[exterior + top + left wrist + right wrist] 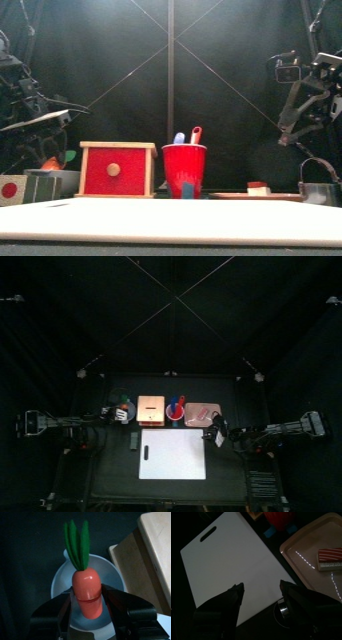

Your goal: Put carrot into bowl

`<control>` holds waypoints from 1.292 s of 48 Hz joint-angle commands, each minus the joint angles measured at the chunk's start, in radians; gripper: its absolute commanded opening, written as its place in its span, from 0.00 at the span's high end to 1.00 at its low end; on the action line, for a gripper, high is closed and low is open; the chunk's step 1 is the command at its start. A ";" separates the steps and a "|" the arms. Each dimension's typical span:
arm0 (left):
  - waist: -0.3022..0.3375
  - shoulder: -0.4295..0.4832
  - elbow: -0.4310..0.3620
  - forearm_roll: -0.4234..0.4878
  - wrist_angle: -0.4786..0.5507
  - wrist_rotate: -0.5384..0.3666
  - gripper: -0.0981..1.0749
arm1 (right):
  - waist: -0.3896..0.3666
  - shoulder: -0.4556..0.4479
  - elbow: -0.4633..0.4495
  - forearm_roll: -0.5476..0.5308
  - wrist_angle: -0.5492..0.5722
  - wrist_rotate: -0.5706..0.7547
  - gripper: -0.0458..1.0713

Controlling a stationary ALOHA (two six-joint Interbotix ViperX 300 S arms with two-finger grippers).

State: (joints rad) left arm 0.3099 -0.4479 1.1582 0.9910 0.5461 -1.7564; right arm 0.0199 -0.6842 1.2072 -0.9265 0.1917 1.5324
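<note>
The carrot (88, 594), orange with a green leafy top, is over the pale blue-grey bowl (60, 587). Its lower end sits between the jaws of my left gripper (90, 602). The jaws touch it on either side. In the front view the carrot (54, 160) shows at the far left, beside the wooden box. My right gripper (261, 594) hangs open with nothing in it over the edge of the white cutting board (231, 557).
A wooden box with a red front (116, 168) stands right of the bowl. Beside it is a red cup (183, 170) with utensils, then a pinkish tray (304, 547) holding a red-and-white piece (331, 557). A grey-green block (132, 440) lies left of the board (174, 454).
</note>
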 commanded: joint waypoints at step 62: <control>-0.304 -0.265 -0.043 0.552 -0.500 0.003 0.10 | -0.005 -0.003 -0.115 -0.192 -0.018 0.002 0.14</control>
State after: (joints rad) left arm 0.0077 -0.7148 1.1397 1.5417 0.0445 -1.7533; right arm 0.0184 -0.6872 1.1014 -1.1213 0.1779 1.5324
